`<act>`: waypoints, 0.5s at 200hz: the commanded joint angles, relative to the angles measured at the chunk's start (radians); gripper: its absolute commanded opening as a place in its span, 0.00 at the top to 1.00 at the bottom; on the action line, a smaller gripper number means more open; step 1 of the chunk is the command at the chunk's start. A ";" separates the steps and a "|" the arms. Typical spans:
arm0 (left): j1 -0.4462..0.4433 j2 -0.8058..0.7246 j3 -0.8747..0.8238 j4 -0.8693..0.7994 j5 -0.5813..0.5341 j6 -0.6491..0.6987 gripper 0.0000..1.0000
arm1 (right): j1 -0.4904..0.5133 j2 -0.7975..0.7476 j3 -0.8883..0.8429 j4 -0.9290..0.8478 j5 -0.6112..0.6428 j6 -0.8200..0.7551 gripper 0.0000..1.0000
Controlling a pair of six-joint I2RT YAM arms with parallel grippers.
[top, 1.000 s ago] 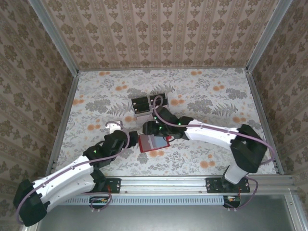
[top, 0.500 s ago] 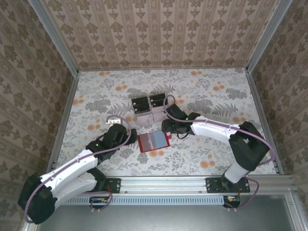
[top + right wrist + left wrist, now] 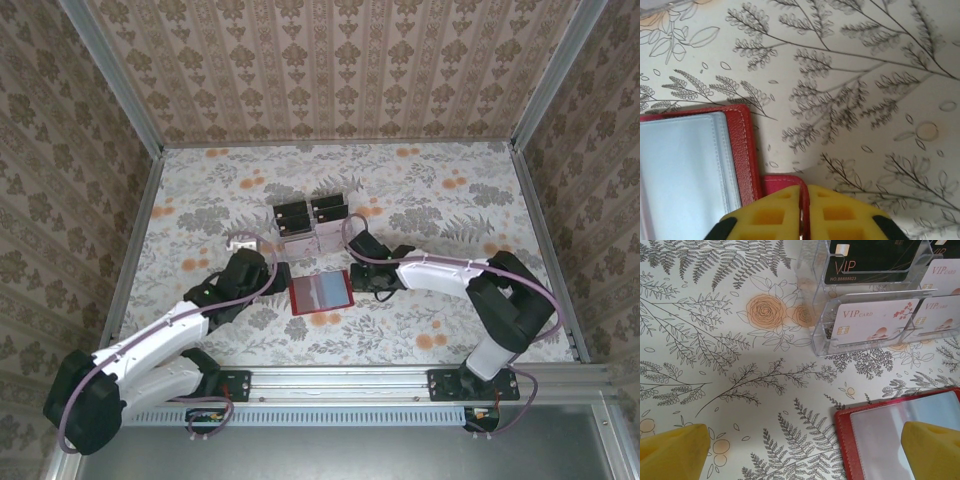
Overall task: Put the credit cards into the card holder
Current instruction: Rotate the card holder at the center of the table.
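Note:
The red card holder (image 3: 320,292) lies open and flat on the floral table, its greyish clear pocket facing up. My right gripper (image 3: 358,280) is at its right edge, shut on the small red tab (image 3: 782,182) that sticks out from the card holder (image 3: 742,150). My left gripper (image 3: 275,278) stands open at the left edge, with the right one of its yellow fingers (image 3: 932,450) over the card holder (image 3: 880,440). The credit cards (image 3: 310,222) stand in a clear rack behind it: pale ones (image 3: 875,322) in front, black ones (image 3: 870,260) behind.
The clear rack (image 3: 817,315) sits just beyond the card holder, mid-table. Patterned walls with metal rails (image 3: 130,260) close in the table on three sides. Open tabletop lies to the far left and far right.
My right gripper has drawn back from over the card holder to its right edge and shut on the red tab. The left gripper has shifted slightly away from the card holder, still open.

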 commanded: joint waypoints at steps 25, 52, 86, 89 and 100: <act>0.028 0.006 0.033 0.023 0.034 0.019 0.00 | 0.003 -0.110 -0.060 -0.002 -0.018 0.025 0.94; 0.071 0.022 0.050 0.038 0.059 0.017 0.00 | 0.006 -0.160 -0.072 -0.003 -0.046 0.031 0.56; 0.191 0.074 0.100 0.114 0.175 0.019 0.00 | 0.003 -0.253 -0.037 -0.047 -0.050 0.023 0.44; 0.204 0.081 0.105 0.126 0.188 0.019 0.00 | 0.001 -0.265 -0.034 -0.053 -0.049 0.021 0.43; 0.228 0.116 0.130 0.174 0.241 0.026 0.00 | -0.007 -0.281 -0.012 -0.076 -0.044 0.011 0.43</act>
